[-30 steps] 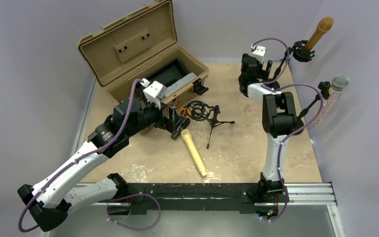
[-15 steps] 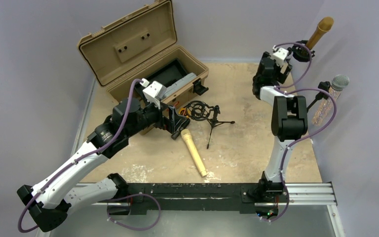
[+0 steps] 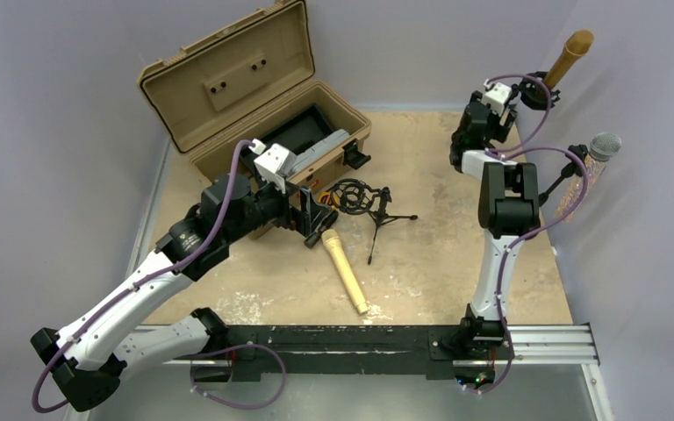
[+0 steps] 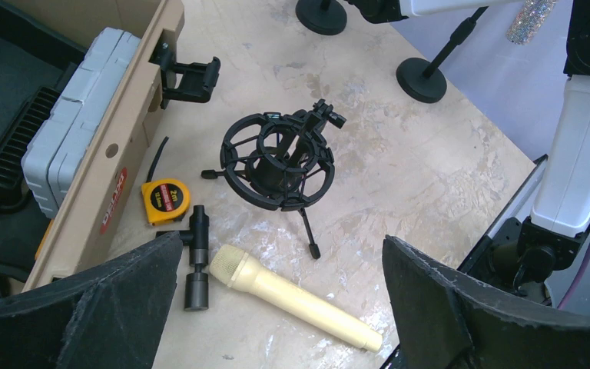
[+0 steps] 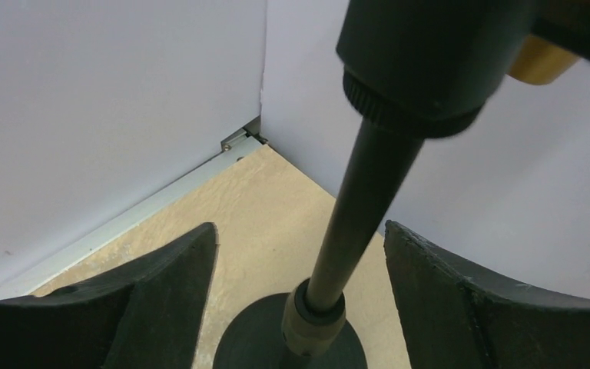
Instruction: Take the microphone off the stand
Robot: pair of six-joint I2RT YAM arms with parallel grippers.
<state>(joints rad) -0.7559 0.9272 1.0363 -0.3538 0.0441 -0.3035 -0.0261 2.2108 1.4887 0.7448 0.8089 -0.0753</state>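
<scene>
A gold microphone (image 3: 570, 55) sits tilted in the clip (image 5: 430, 54) of a black stand at the back right corner. My right gripper (image 3: 516, 103) is at that stand. In the right wrist view it (image 5: 299, 231) is open, with the stand's pole (image 5: 361, 200) between the jaws nearer the right finger, touching neither; the round base (image 5: 261, 338) lies below. My left gripper (image 4: 283, 242) hangs open above a cream microphone (image 4: 292, 296) lying on the table.
A second stand holds a silver-headed glitter microphone (image 3: 603, 147) by the right wall. A black shock mount on a small tripod (image 3: 355, 197), a yellow tape measure (image 4: 165, 200) and a black adapter (image 4: 196, 261) lie mid-table. An open tan case (image 3: 254, 96) stands back left.
My right arm has swung right and back, bringing its gripper around the gold microphone's stand pole, and its jaws have narrowed a little. The left arm has not moved.
</scene>
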